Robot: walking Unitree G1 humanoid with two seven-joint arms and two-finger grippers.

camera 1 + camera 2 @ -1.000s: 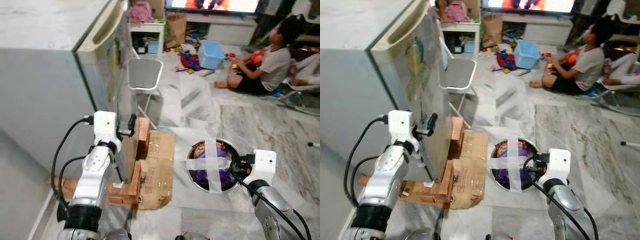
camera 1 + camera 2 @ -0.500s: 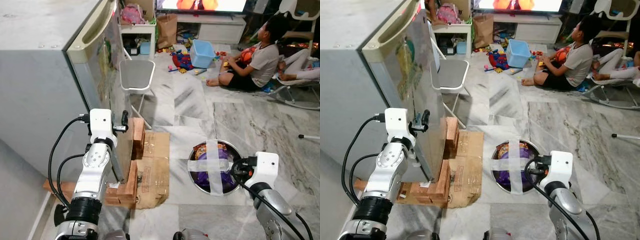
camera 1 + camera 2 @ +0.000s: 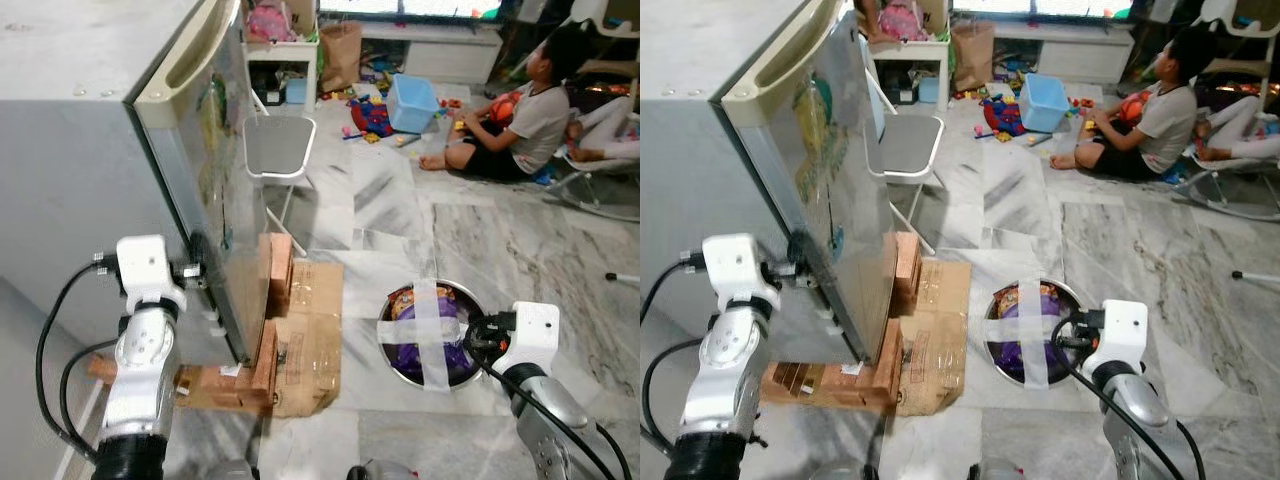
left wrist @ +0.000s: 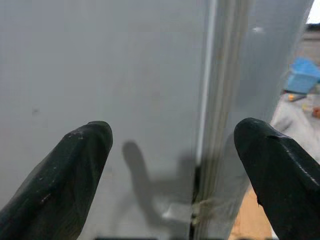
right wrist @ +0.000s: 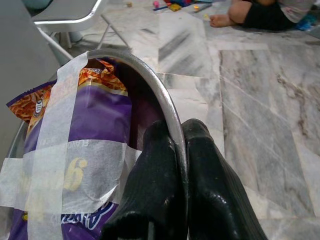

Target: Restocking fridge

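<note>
Now my left tool (image 4: 170,165) has drawn back from the door face to the side of the fridge (image 3: 90,160), fingers apart astride the door seam, so opening can begin. Beside me, my right tool (image 5: 175,175) stays clamped on the bowl (image 3: 395,352) rim, snack bags (image 5: 95,115) inside.
</note>
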